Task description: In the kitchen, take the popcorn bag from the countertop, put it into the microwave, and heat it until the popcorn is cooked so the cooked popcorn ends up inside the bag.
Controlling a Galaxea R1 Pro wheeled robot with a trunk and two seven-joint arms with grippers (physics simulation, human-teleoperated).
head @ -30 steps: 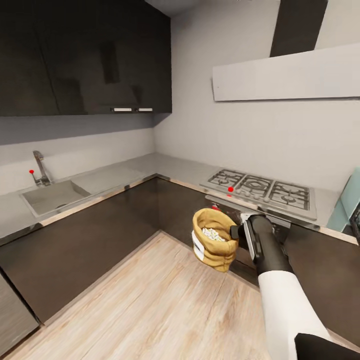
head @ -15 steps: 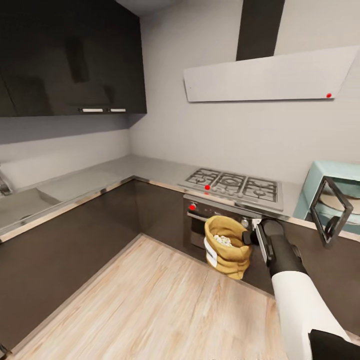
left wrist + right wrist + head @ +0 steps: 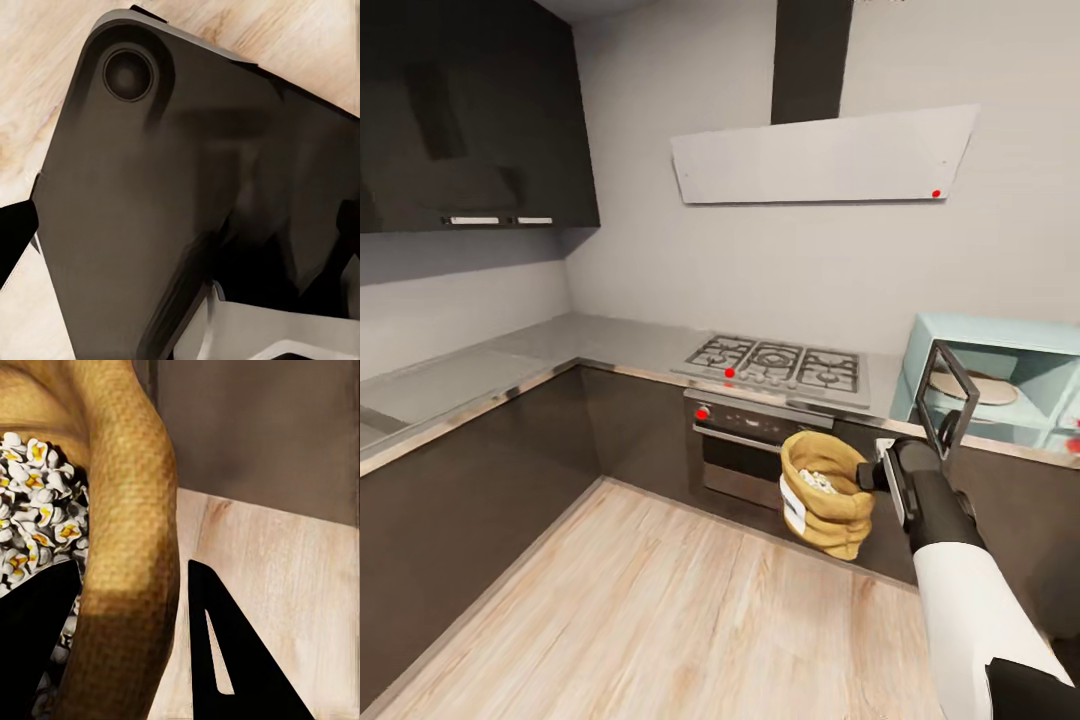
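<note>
Right arm (image 3: 950, 570) outstretched forward, its claw (image 3: 868, 476) clamped on the popcorn bag (image 3: 823, 492) rim.

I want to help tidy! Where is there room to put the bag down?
Bare countertop runs from the corner to the gas hob. The microwave stands open, its turntable bare. The hob's grates are crowded. The right hand holds the popcorn bag over the floor.

Pretty even, soft lighting in the head view, no obvious source and barely any cast shadows. The glossy black upper cabinets (image 3: 460, 110) throw back hazy reflections, and the long grey metal-look countertop (image 3: 510, 355) has a pale sheen. Straight lines lean near the edges. Both wrist views look soft and smeared up close.
</note>
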